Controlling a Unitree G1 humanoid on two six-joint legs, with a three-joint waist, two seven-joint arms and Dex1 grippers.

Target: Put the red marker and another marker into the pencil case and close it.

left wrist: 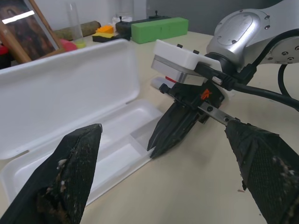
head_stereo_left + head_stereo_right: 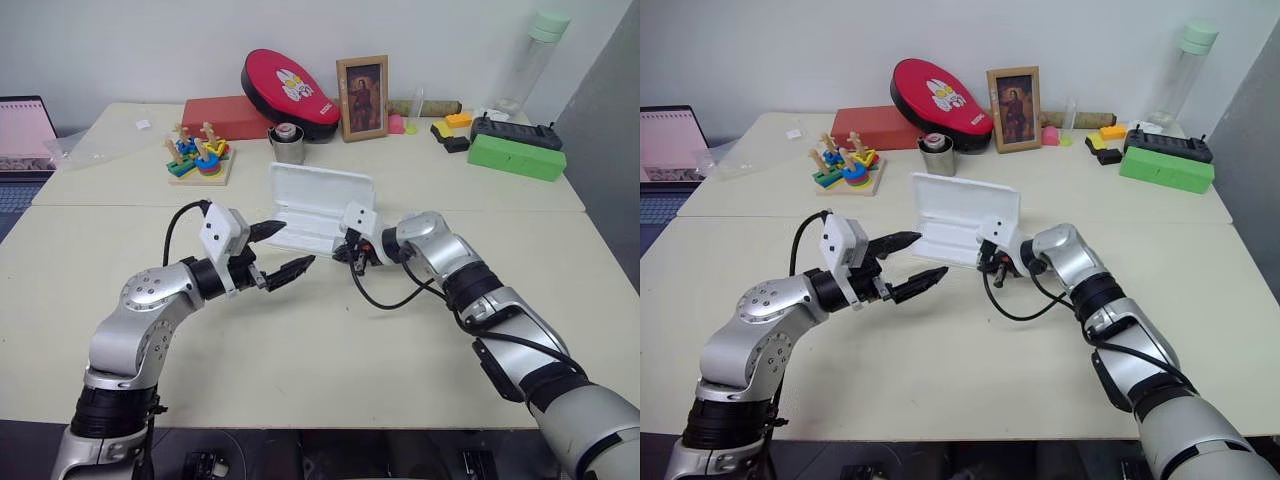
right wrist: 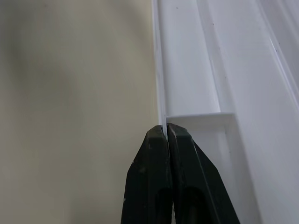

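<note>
The white pencil case point(image 2: 322, 193) lies open in the middle of the table, its lid standing up at the back. The tray compartments point(image 1: 117, 140) that I can see hold nothing. My right gripper point(image 2: 343, 254) reaches in from the right with its fingers shut on the tray's thin near wall point(image 3: 161, 84). My left gripper point(image 2: 297, 244) hangs open just left of the case's near corner, nothing between its fingers. A small white and red bit point(image 1: 164, 83) peeks out behind the right wrist; I cannot tell whether it is the red marker. The other marker may be the pale end beside it.
Along the back stand a red oval pouch point(image 2: 290, 88), a flat red box point(image 2: 225, 115), a framed picture point(image 2: 362, 97), a metal cup point(image 2: 288, 145) and a wooden stacking toy point(image 2: 200, 157). A green block point(image 2: 515, 157) lies back right, a laptop point(image 2: 22, 135) far left.
</note>
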